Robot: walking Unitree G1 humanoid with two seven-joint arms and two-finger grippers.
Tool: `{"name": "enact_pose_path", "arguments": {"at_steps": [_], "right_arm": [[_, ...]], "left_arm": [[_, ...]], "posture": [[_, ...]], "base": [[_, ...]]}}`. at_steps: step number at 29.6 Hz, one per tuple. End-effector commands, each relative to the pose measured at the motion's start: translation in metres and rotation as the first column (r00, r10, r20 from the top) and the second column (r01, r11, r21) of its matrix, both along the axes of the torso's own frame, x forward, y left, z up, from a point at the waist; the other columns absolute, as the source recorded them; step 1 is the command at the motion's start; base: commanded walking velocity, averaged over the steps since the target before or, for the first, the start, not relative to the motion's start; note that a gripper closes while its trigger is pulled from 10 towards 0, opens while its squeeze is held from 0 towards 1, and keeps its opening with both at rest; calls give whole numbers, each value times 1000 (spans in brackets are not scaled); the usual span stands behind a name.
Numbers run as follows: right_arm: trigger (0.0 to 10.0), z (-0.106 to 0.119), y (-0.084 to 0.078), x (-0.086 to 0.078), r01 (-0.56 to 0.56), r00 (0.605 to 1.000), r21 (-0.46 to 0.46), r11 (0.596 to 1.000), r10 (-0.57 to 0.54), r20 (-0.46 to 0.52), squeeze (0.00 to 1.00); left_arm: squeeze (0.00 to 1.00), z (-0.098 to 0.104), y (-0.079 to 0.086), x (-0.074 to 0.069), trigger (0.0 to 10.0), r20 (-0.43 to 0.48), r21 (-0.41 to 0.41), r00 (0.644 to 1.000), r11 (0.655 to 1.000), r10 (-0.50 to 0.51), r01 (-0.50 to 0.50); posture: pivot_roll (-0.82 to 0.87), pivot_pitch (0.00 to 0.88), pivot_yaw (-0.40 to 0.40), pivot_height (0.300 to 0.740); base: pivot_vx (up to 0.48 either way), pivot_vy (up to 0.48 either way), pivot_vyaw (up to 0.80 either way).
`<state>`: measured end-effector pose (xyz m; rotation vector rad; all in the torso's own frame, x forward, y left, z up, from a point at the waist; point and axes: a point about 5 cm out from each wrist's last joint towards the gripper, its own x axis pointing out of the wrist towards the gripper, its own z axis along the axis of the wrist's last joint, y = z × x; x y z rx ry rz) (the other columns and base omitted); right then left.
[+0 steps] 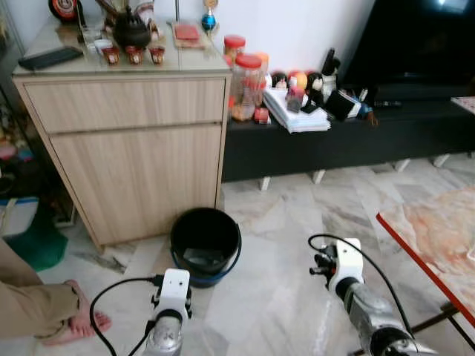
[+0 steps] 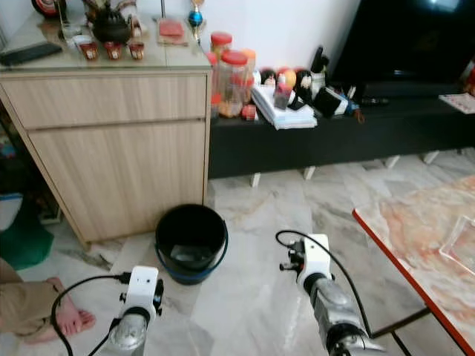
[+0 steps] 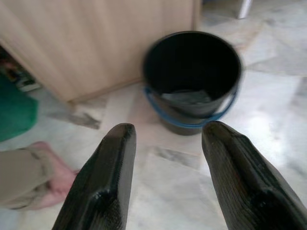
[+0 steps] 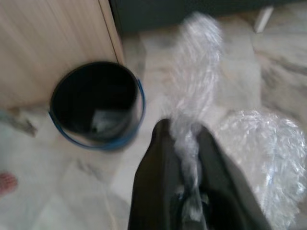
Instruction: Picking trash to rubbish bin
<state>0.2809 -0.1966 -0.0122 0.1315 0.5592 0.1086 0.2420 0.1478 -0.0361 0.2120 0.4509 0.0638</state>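
A black bucket [image 1: 205, 245] with a blue handle stands on the marble floor in front of the wooden cabinet, with a pale scrap lying in its bottom. In the left wrist view my left gripper [image 3: 165, 132] is open and holds nothing, pointing at the bucket [image 3: 192, 72] a short way ahead. In the right wrist view my right gripper [image 4: 184, 143] is shut on a crumpled sheet of clear plastic wrap [image 4: 196, 86], which sticks out past the fingers and bunches beside them. The bucket [image 4: 93, 103] lies ahead of this gripper and off to one side. Both arms [image 1: 167, 326] [image 1: 349, 285] reach forward low over the floor.
The wooden cabinet [image 1: 141, 148] rises just behind the bucket. A low black TV bench [image 1: 356, 141] with jars and papers runs along the wall to the right. A red-edged marble table [image 1: 438, 237] stands at the right. A person's bare foot [image 1: 78, 322] rests at the left.
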Motion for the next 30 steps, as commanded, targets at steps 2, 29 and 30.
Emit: {"name": "enact_pose_path", "arguments": {"at_steps": [2,29,30], "right_arm": [[10000,-2,5,-1,-10,1000,6,1000,10,-16,0],[10000,10,43,14,-211,975,-28,977,213,64,0],[10000,11,43,14,-214,974,-30,976,215,64,0]], "left_arm": [[0,-2,3,-2,10000,-14,10,1000,1000,-10,10],[0,8,9,9,10000,36,32,999,999,0,-1],[0,8,9,9,10000,36,32,999,999,0,-1]], "posture": [[72,43,-96,740],[107,68,-77,740],[107,68,-77,740]], "base": [[349,0,0],[349,0,296],[349,0,800]]}}
